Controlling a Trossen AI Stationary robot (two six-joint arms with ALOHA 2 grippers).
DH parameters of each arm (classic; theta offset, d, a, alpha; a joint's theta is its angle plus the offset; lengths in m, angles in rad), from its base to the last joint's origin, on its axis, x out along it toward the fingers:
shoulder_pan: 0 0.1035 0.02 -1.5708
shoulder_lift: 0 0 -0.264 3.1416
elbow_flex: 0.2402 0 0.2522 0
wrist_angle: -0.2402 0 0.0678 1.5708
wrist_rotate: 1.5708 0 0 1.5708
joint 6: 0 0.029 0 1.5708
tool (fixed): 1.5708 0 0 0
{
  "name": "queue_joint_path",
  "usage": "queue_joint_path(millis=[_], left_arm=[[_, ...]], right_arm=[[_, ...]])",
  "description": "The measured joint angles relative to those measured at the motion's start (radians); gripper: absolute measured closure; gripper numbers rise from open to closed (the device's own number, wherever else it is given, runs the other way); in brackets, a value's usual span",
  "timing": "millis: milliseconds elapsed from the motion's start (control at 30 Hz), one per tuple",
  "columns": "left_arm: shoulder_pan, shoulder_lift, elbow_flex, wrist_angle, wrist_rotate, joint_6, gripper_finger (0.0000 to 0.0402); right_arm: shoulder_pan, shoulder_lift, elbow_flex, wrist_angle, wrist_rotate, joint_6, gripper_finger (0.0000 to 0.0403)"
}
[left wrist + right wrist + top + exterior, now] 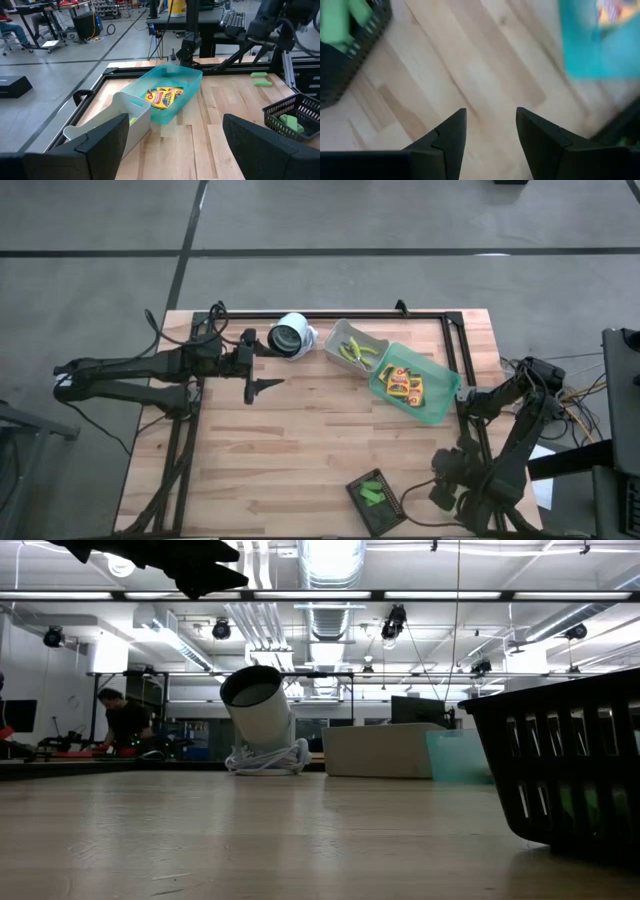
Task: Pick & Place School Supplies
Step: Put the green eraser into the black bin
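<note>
Right gripper (490, 132) hangs with its fingers apart and holds nothing, above bare wood. Yellow crayon packs (405, 385) lie in the green bin (437, 408) ahead of it; green blocks (372, 494) sit in the dark basket (386, 516) beside. Left gripper (172, 145) is spread wide, empty, facing the grey bin (335, 345) with scissors (357, 352).

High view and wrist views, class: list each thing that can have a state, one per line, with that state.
Left gripper: open, empty, above bare table near the white camera.
Right gripper: open, empty, above bare wood.
Green bin: holds yellow packs.
Grey bin: holds yellow-handled tools.
Dark tray: holds green blocks.
White camera: tilted, on its coiled cable.
</note>
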Motion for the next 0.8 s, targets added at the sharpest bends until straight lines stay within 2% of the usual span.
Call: queue_joint_path(millis=[200,333,567,800], left_arm=[[0.000,0.000,0.000,0.000,0.000,0.000,0.0074],[0.000,0.000,0.000,0.000,0.000,0.000,0.0073],[0.000,0.000,0.000,0.000,0.000,0.000,0.0073],[0.000,0.000,0.000,0.000,0.000,0.000,0.0073]], right_arm=[[0.024,-0.123,-0.059,0.018,0.131,-0.253,0.0236],[0.048,-0.228,-0.147,0.147,0.169,-0.441,0.0236],[0.065,-0.393,-0.333,0.476,0.116,-0.561,0.0236],[0.072,-0.446,-0.469,0.673,0.038,-0.698,0.0236]])
